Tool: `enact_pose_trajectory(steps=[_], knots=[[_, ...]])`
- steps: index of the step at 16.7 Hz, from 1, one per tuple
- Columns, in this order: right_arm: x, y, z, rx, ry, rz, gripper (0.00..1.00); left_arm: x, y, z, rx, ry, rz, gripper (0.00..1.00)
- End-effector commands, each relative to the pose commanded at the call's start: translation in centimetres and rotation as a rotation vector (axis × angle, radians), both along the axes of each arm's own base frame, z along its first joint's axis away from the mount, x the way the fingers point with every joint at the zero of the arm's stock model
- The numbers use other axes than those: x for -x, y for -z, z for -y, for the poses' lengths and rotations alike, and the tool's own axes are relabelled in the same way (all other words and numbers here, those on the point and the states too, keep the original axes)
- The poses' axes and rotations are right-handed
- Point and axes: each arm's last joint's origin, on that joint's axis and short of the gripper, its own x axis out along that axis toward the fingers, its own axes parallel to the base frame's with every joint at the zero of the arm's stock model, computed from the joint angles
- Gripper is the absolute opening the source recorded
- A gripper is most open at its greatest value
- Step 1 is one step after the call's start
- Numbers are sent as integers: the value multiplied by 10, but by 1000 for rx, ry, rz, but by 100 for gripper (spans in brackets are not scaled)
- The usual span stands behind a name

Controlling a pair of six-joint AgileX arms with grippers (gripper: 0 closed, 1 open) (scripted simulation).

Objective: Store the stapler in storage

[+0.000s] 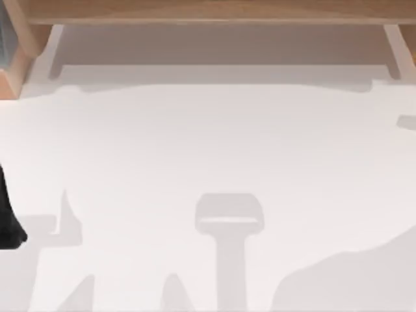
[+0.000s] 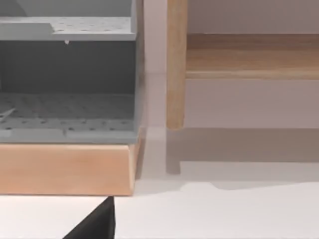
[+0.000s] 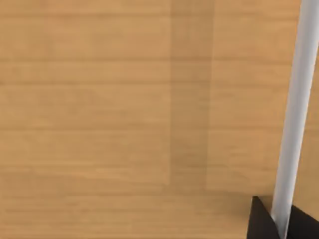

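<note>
Honestly, whether either pair of jaws stands wide or narrow I cannot tell: the left gripper [image 2: 94, 225] appears as one dark wedge low over the white tabletop [image 1: 208, 143], near its far left corner, and the right gripper [image 3: 259, 221] as a dark piece beside a pale bar [image 3: 294, 99], close against a wooden panel [image 3: 124, 109]. Where the stapler lies I cannot tell either, so I cannot judge whether a gripper holds it. Just ahead of the left gripper, the grey perforated storage unit [image 2: 67, 74] sits on a wooden base [image 2: 65, 169] at that corner, its shelves open toward the wrist. A wooden shelf [image 1: 214, 10] runs along the tabletop's far edge. To do this step well, I judge the working arm should confirm its grasp first, then enter level between the grey shelves, clearing the wooden post [image 2: 175, 64] beside them.
</note>
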Motion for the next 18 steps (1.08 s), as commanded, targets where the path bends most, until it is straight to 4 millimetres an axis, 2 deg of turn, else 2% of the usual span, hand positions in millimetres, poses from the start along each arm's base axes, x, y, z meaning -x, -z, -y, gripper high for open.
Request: enact_pose_trajectory(steps=[2, 6, 18], knots=[[-8, 0, -2, -3, -3, -1, 0, 0, 0, 0, 0, 0, 0, 100], [-9, -1, -2, -3, -3, -1, 0, 0, 0, 0, 0, 0, 0, 100], [-9, -1, -2, -3, -3, -1, 90, 0, 0, 0, 0, 0, 0, 100]])
